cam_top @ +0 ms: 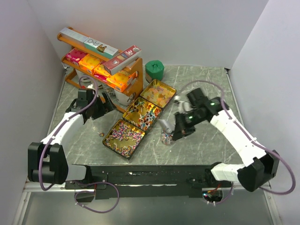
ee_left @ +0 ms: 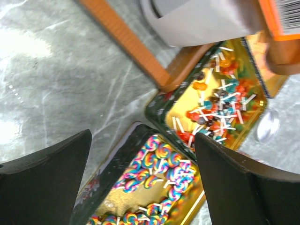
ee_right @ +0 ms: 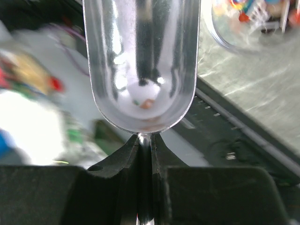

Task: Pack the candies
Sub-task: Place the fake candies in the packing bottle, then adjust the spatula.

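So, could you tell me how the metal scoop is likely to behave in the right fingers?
The scoop looks polished and rigid, so probably stiff but slippery. The right fingers pinch only its thin handle, so it may twist under load.

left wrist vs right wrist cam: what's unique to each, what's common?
Left wrist only: the open left gripper, a gold tin of pink-purple swirl candies, a second tin of red-blue-yellow candies, and an orange rack leg. Right wrist only: the right gripper shut on the handle of a metal scoop that looks nearly empty, and a clear cup with mixed candies. Both: the grey marbled table and the scoop's bowl.
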Controlling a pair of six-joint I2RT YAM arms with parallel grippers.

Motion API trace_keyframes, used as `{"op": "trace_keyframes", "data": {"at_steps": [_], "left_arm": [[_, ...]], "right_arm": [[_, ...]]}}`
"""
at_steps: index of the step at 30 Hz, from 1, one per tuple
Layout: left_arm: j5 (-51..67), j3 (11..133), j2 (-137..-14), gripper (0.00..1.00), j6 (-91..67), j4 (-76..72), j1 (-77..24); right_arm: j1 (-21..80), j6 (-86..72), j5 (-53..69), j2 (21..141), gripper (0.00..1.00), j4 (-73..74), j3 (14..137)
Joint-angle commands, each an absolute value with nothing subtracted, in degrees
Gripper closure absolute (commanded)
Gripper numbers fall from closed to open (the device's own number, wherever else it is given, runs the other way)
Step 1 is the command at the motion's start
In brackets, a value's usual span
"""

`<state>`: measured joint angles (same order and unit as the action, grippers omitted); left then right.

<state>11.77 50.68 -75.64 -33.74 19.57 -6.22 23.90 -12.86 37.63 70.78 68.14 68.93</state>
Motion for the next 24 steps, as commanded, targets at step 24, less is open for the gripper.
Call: {"op": "trace_keyframes", "data": {"at_steps": [24], "left_arm": [[45.95, 54.05, -71.90, 0.06, -26.98, 14.52, -7.55]], "right_arm": [[51.94, 5.62, -1.48, 83.14, 1.00, 50.37, 79.36]]}}
